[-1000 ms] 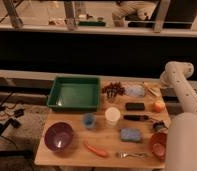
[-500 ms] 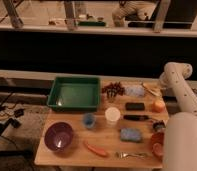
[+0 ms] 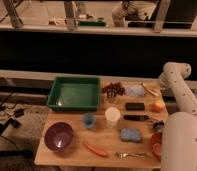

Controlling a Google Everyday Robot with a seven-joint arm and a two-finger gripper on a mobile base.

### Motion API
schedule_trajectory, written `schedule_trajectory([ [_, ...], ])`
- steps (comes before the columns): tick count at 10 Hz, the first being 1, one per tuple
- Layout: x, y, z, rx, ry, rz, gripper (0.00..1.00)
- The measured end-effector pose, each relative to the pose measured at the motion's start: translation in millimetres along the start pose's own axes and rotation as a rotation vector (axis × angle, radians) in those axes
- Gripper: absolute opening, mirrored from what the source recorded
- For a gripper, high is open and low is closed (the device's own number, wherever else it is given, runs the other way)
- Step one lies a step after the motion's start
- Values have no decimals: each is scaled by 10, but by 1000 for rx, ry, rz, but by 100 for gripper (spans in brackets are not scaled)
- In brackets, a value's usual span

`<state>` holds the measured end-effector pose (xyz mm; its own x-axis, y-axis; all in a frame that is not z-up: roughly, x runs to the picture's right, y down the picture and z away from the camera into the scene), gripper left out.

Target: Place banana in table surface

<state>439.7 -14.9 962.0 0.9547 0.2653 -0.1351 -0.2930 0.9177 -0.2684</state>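
White pincer [image 3: 157,126] near table surface's [image 3: 72,121] right edge

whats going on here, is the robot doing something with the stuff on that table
A white robot arm reaches in along the right side of the wooden table surface. Its gripper sits low near the right edge, beside a black bar and an orange fruit. The banana lies at the far right corner of the tabletop, close to the gripper. A green tray, purple bowl, white cup and carrot-like stick also sit on the table.
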Motion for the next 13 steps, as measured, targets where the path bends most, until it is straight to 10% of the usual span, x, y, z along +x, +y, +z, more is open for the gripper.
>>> schedule_trajectory([
  [5, 7, 1, 0, 0, 0, 1, 78],
  [13, 17, 2, -2, 0, 1, 2, 80],
])
